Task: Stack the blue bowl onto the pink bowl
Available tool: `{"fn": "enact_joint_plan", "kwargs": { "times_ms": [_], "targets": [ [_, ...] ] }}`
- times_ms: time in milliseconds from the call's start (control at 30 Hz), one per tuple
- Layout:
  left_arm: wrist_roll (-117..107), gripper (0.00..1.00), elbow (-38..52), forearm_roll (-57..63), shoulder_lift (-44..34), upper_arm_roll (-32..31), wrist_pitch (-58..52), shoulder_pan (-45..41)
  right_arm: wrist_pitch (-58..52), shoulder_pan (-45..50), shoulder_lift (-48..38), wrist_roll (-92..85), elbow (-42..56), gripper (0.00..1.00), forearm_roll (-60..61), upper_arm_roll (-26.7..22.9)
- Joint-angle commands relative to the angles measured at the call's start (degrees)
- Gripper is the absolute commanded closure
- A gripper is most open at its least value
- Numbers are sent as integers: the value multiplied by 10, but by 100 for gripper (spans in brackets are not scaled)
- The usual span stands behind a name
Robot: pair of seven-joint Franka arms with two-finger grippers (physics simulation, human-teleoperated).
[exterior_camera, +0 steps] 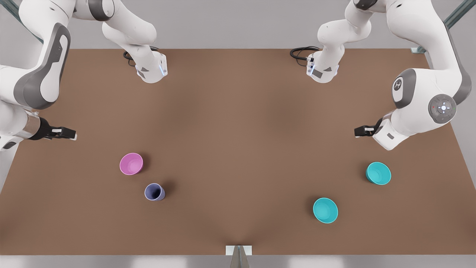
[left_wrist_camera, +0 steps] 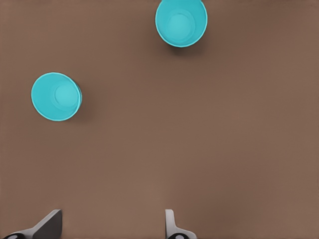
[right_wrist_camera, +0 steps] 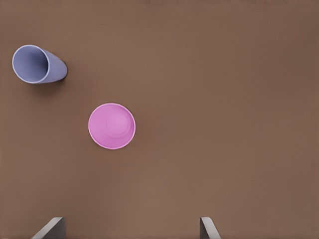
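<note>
From the front view, the brown desk carried four small vessels. The pink bowl stood upright toward the front view's left, with a lavender cup just beside it on the near side. The blue bowl sat upright toward the front view's right, and a slightly greener teal bowl stood near it, farther out toward that edge. The left gripper hung over the front view's right side, clearly the closer one to the blue bowl. The right gripper waited over the opposite side, near the pink bowl. In the left wrist view, the left gripper had its jaws spread apart with nothing between them. The teal bowl lay closer to them and off to one side, while the blue bowl sat beyond it, so I judged the reach would have to pass the teal one. Being round, the blue bowl favoured no approach angle. In the right wrist view, the right gripper likewise had its jaws wide and empty, with the pink bowl ahead of them and the cup beyond it. A broad stretch of bare desk separated the two bowls, leaving free room for the carry.
</note>
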Motion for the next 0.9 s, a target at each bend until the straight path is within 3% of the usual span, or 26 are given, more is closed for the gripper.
{"fn": "enact_joint_plan", "kwargs": {
  "times_ms": [0,100,300,533,867],
  "targets": [
    [0,0,0,0,-1,0,6,0,4,0,-1,-4,1,0,-1,0],
    [0,0,0,0,-1,0,5,0,10,-3,38,-8,3,0,-1,0],
    [0,0,-1,0,-1,0,-19,0,172,-9,192,-5,-6,0,49,-1],
    [0,0,-1,0,8,0,-19,1,323,16,174,24,-133,0,76,-1],
    [0,0,-1,0,14,0,-19,2,379,26,164,33,-240,0,83,-1]
  ]
}}
